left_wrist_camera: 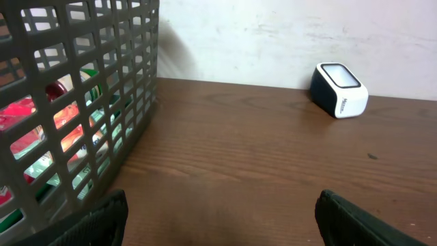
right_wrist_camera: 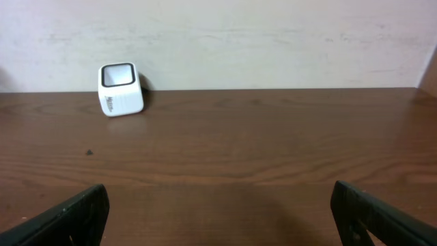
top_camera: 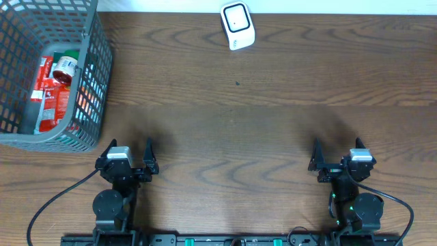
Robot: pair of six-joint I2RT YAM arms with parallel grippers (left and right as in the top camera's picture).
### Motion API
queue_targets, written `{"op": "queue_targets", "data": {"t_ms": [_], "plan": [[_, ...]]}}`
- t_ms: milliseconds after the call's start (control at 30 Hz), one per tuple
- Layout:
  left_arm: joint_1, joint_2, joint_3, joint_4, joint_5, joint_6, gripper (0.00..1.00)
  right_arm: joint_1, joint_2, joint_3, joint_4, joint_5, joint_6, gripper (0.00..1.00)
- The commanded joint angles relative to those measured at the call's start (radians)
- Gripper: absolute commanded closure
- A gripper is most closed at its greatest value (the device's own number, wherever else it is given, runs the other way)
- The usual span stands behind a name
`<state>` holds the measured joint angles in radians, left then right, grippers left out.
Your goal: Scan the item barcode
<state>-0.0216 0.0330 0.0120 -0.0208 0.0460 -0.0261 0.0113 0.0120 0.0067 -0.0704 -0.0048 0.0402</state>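
Both claws hang well above the near edge of the brown wooden bench [top_camera: 239, 130], and neither holds anything. The left claw [top_camera: 130, 146] has its jaws spread wide, and so does the right claw [top_camera: 337, 146]; both wrist views show only bare wood between the fingers.

The goods to be scanned lie in the grey plastic lattice basket [top_camera: 51, 139] at the far left of the bench. It holds red foil packets [top_camera: 46, 96] lying flat, with what looks like a small round red-and-white can [top_camera: 65, 68] resting on top toward the back. The white box-shaped scanner [top_camera: 237, 26] sits at the far edge near the middle, well apart from the basket, with its pale, dark-framed window facing up and slightly toward the arms.

We judge the step in hand to be the first pick. The left claw is the natural one for it, since the basket lies just ahead of it and to its left. We should rise above the rim before moving in, because the basket wall is tall and a low approach would snag the lattice. We would come straight down on one item only. The can may roll, so we would close across its sides, not its ends.

No barcode shows from here, so we cannot tell which face carries it. Once the item is lifted, we should turn it slowly before the scanner's window rather than trust one pose. The right claw is best kept clear of that path.
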Motion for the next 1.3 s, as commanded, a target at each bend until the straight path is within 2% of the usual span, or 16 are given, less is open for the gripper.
{"op": "queue_targets", "data": {"t_ms": [0,500,800,1067,1267], "plan": [[0.005,0.002,-0.008,-0.047,-0.013,0.003,0.12,-0.008,0.002,-0.002,-0.004,-0.004,-0.004,0.01],[0.004,0.01,-0.005,-0.046,0.027,0.0,0.12,-0.008,0.002,-0.002,-0.004,-0.004,-0.004,0.01],[0.004,0.01,0.053,-0.077,0.099,-0.203,0.12,-0.008,0.002,-0.002,-0.004,-0.004,-0.004,0.01],[0.004,0.01,0.196,-0.296,0.156,-0.268,0.12,-0.008,0.002,-0.002,-0.004,-0.004,-0.004,0.01],[0.004,0.012,0.313,-0.492,0.156,-0.269,0.12,-0.008,0.002,-0.002,-0.004,-0.004,-0.004,0.01]]}}
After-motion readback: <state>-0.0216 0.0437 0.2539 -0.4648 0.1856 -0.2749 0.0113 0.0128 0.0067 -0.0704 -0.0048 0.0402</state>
